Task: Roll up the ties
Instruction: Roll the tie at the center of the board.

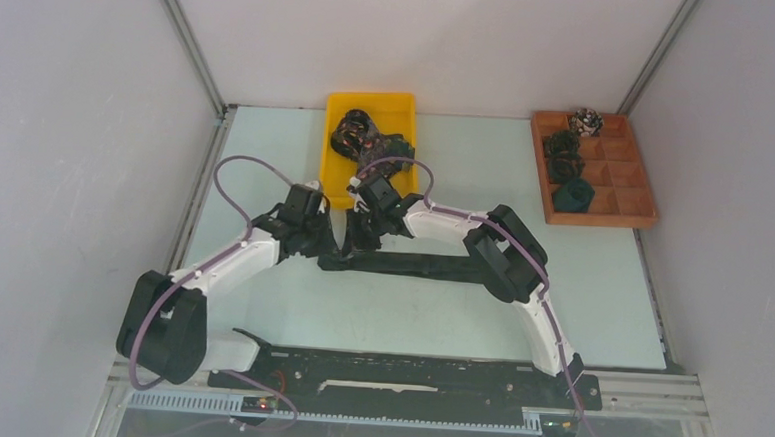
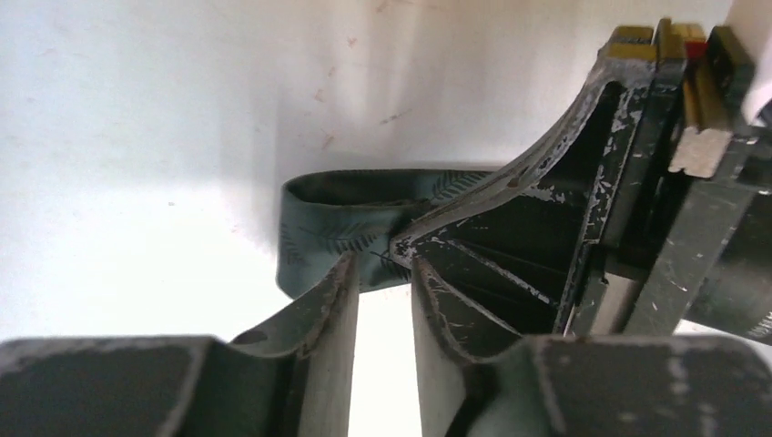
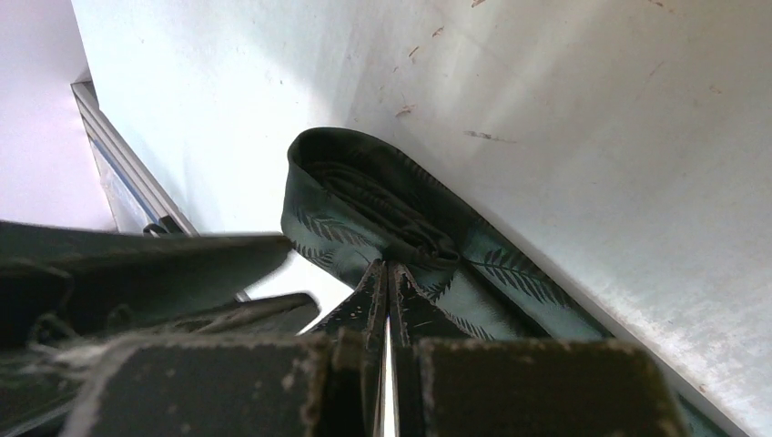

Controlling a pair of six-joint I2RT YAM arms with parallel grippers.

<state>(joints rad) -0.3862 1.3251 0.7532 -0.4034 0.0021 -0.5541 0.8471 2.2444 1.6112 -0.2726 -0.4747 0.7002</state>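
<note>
Pale table (image 1: 600,290) holds a green tie (image 3: 332,228), pinched by right pincer (image 3: 387,270).

- Soft, even light is filling the overhead view, leaving faint shadows.
- Glare is bleaching the table (image 2: 109,182) in both wrist views.
- Nearby fingers (image 2: 323,328) are blurring.

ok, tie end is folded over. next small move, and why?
Probably open the left gripper further and back it away from the loop of the tie. The right gripper is pinched shut on its folded end, which has barely one turn, with the rest lying flat. The left jaws stand apart with that loop at their tips, so backing away would clear it for a regrasp.
</note>
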